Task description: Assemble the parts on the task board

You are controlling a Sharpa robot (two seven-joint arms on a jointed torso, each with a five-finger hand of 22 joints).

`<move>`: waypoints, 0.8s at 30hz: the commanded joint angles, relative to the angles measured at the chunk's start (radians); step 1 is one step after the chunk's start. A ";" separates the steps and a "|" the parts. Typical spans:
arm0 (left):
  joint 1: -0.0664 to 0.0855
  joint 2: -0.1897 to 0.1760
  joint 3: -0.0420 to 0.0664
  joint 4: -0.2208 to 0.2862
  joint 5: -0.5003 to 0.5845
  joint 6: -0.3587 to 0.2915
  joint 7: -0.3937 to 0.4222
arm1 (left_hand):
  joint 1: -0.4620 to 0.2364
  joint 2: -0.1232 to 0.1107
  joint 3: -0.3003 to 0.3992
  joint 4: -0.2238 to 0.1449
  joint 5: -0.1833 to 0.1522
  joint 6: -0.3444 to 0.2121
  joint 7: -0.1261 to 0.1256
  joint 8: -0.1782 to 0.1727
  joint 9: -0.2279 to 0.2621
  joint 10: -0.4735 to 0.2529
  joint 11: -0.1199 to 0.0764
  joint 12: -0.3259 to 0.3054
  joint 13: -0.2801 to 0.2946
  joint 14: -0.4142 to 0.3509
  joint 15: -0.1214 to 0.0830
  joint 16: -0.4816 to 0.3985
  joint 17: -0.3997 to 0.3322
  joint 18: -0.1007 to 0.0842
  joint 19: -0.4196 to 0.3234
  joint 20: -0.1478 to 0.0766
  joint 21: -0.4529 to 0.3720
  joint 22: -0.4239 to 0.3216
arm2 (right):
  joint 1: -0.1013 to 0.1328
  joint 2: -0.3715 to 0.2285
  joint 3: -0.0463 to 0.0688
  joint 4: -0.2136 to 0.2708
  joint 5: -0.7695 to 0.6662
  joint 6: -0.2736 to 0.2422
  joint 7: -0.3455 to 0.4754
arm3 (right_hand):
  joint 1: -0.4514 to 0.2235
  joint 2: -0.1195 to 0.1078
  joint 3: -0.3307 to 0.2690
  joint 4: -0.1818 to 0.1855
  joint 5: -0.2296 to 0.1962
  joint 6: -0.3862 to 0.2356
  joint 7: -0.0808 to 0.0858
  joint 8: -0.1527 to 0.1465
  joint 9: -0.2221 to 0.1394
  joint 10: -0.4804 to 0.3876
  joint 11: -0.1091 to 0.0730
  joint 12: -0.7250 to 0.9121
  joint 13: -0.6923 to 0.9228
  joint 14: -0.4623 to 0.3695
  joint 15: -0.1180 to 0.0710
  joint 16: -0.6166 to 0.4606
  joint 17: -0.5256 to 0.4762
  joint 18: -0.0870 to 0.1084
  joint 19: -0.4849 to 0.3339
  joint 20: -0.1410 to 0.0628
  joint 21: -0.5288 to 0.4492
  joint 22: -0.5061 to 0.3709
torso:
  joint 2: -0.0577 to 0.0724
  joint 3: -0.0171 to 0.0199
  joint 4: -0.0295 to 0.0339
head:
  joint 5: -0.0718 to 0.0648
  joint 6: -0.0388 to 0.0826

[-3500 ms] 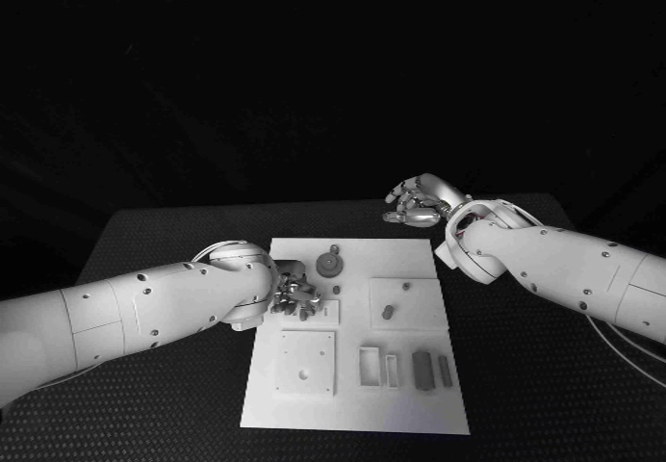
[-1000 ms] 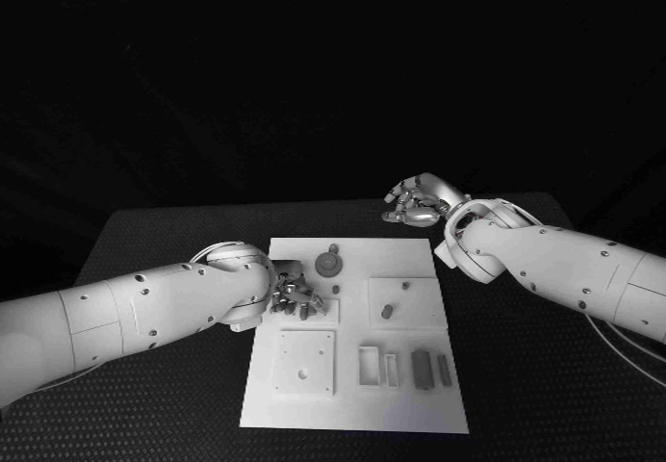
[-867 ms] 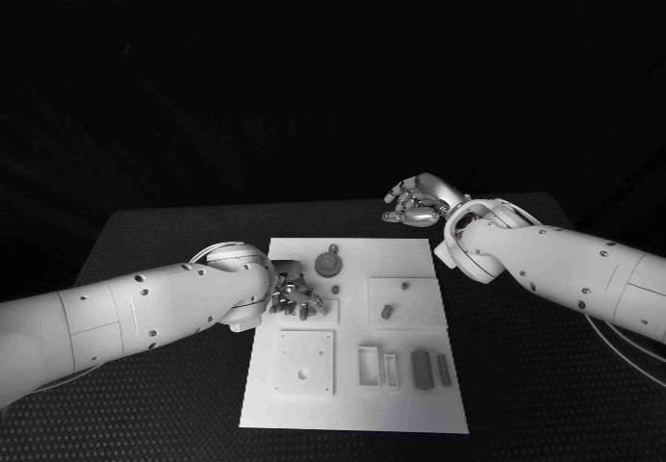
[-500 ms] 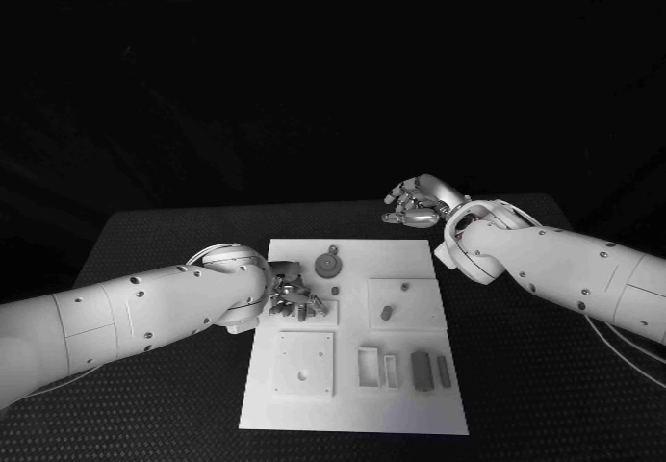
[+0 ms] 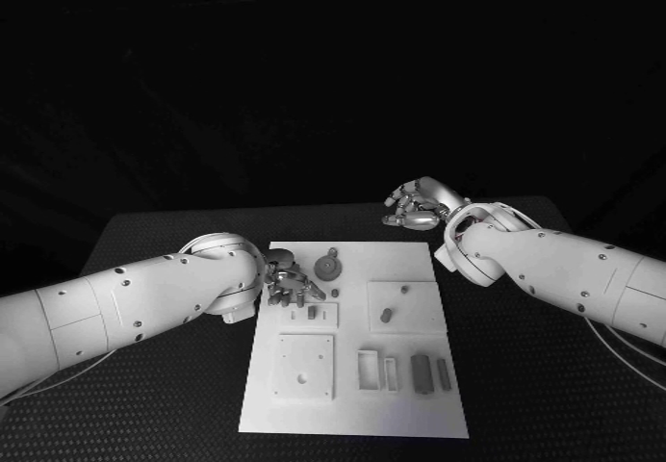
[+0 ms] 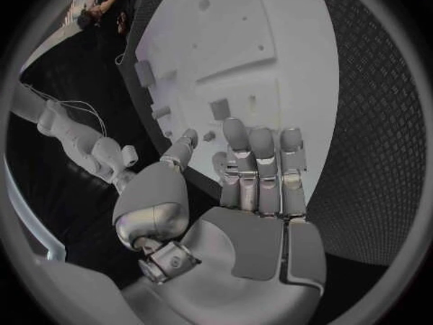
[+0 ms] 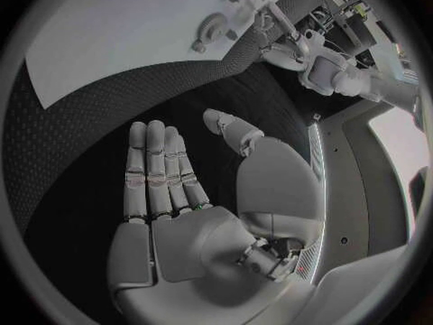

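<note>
The white task board lies in the middle of the black table. My left hand hovers over the board's left edge, fingers spread and holding nothing; the left wrist view shows the hand above the board. Just in front of it a small grey part stands in a little oblong plate. A round grey part lies beside the hand, and a short peg stands on a square plate at mid-board. My right hand hangs empty past the board's far right corner, fingers straight.
A square plate with a hole and two long grey blocks lie on the board's near half. Black table surrounds the board on all sides. In the right wrist view, the round part lies on the board.
My left hand has drawn back toward the board's far side, off the little oblong plate; the small grey part there is now uncovered. The right hand has barely moved.
</note>
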 commanded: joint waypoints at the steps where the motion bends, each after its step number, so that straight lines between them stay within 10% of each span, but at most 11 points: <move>1: 0.017 -0.011 0.002 0.000 0.104 0.046 0.005 | 0.024 0.006 0.001 -0.013 -0.003 -0.050 0.020 -0.018 -0.011 -0.033 0.014 -0.025 -0.010 -0.031 0.015 -0.021 -0.009 -0.002 -0.026 -0.106 -0.021 -0.006 | -0.001 0.001 0.000 -0.001 -0.004 0.009 0.007 | -0.004 0.003 -0.006 0.000 0.006 -0.006 0.014 0.002 -0.001 -0.006 0.003 0.005 -0.002 -0.007 0.000 0.003 -0.002 0.016 0.008 0.002 -0.006 0.020 | 0.000 -0.0005 0.0016 | 0.000 0.004; 10: 0.082 -0.041 0.002 -0.074 0.353 0.141 0.073 | 0.092 0.053 0.005 -0.051 -0.002 -0.180 0.081 -0.038 -0.038 -0.175 0.079 -0.205 -0.090 -0.125 0.100 -0.155 -0.065 -0.001 -0.106 -0.025 -0.115 -0.035 | -0.001 -0.001 0.000 -0.010 0.005 -0.002 0.013 | -0.004 0.003 -0.007 0.000 0.006 -0.007 0.014 0.002 -0.002 -0.007 0.003 0.005 -0.002 -0.007 0.000 0.003 -0.002 0.016 0.007 0.002 -0.007 0.020 | 0.000 0.0013 0.0002 | 0.004 0.014; 15: 0.096 -0.036 0.002 -0.125 0.453 0.138 0.134 | 0.147 0.108 0.004 -0.079 -0.003 -0.258 0.112 -0.056 -0.066 -0.255 0.131 -0.356 -0.157 -0.098 0.109 -0.183 -0.073 0.011 -0.086 -0.013 -0.129 -0.040 | -0.001 0.000 0.000 -0.016 0.014 0.001 0.016 | -0.005 0.001 -0.008 -0.001 0.005 -0.005 0.014 0.003 -0.002 -0.008 0.004 0.006 -0.004 -0.009 0.000 0.003 -0.003 0.016 0.006 0.002 -0.009 0.020 | 0.001 0.0004 -0.0001 | 0.005 0.022; 24: 0.097 0.001 0.001 -0.211 0.228 0.071 0.132 | 0.136 0.100 -0.061 -0.014 -0.003 -0.232 0.077 0.026 -0.083 -0.077 0.072 -0.292 -0.101 0.051 0.034 -0.002 0.032 0.049 0.071 -0.074 -0.032 0.016 | -0.001 -0.001 0.000 -0.018 0.017 0.003 0.016 | -0.005 0.001 -0.009 -0.001 0.004 -0.005 0.013 0.004 -0.001 -0.009 0.004 0.006 -0.005 -0.009 0.001 0.002 -0.003 0.016 0.005 0.002 -0.010 0.021 | 0.002 0.0013 -0.0009 | 0.008 0.036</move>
